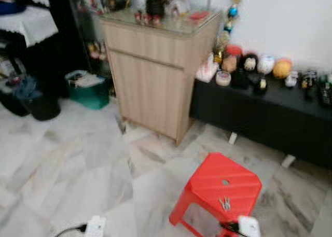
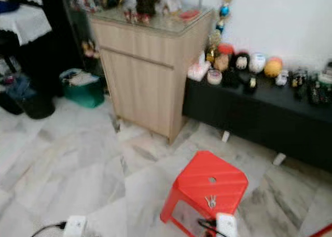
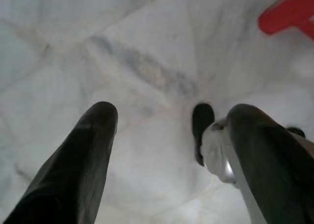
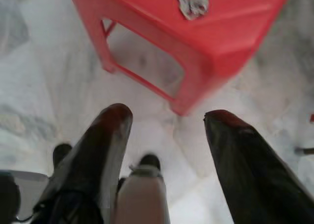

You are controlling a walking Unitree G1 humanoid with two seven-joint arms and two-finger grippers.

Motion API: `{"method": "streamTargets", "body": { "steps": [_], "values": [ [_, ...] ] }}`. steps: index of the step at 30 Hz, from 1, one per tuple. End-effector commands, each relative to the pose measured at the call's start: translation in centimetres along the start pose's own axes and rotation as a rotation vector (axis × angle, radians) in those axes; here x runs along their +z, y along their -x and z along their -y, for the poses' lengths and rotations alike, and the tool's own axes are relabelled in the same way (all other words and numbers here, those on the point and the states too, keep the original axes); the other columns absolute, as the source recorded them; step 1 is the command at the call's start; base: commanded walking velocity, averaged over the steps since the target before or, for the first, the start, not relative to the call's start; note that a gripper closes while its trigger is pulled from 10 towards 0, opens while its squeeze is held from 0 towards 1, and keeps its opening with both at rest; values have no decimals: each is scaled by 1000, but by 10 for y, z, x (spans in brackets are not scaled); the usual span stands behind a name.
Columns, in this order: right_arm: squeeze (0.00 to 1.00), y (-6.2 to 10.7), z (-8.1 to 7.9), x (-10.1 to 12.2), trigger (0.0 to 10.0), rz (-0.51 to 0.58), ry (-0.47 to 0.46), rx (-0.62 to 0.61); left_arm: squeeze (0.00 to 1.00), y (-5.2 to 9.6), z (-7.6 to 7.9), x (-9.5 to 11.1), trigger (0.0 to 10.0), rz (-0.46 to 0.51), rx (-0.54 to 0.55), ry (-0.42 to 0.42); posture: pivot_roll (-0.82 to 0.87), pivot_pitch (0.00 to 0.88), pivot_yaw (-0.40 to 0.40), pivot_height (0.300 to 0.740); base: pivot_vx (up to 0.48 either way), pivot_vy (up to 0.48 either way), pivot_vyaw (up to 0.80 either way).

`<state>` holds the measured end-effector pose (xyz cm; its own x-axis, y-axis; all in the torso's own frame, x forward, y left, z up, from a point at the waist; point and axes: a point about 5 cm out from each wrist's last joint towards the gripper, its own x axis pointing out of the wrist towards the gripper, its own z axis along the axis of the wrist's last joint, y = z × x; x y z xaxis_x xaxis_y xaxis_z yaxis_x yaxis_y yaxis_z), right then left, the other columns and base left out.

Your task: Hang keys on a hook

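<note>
Keys (image 1: pixel 224 203) on red stool (image 1: pixel 207 187), right claw (image 4: pixel 167 150) spread above floor

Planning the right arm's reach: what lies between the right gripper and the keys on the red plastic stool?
Nothing stands between. In the right wrist view the open right gripper hangs over marble floor; the silver keys lie beyond on the red plastic stool.

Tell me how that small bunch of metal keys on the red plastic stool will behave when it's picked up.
The small bunch of metal keys lies flat and splayed on the red plastic stool, so it will probably dangle loosely, not stay stiff. It looks thin against the seat, so pinching it may be fiddly. On that smooth plastic it might slide if nudged.
</note>
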<state>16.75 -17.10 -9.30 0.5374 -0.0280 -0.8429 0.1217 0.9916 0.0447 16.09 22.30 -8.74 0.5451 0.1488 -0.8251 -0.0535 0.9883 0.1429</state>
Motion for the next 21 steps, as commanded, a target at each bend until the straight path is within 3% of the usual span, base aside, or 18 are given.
{"method": "streamTargets", "body": {
  "steps": [1, 5, 14, 21],
  "values": [
    [0, 2, 15, -4, 10000, -7, -10, -43, 0, -1, 9, 4, 10000, 13, -21, 3, 49, 0, -33, 740, 304, 0, 0],
    [0, 2, 16, -4, 10000, 3, -19, -43, 0, -1, 9, 4, 10000, 12, -16, -6, 47, 0, -32, 740, 277, 0, 0],
    [0, 3, 15, 0, 10000, 55, -44, -32, 0, 0, 7, 6, 10000, 50, 30, 30, 52, 0, -35, 740, 0, 0, 0],
    [0, 4, 16, 6, 10000, 163, -100, -49, 0, 1, 6, 14, 10000, 164, 50, 69, 51, 0, -37, 740, 0, 0, 0]
  ]
}}
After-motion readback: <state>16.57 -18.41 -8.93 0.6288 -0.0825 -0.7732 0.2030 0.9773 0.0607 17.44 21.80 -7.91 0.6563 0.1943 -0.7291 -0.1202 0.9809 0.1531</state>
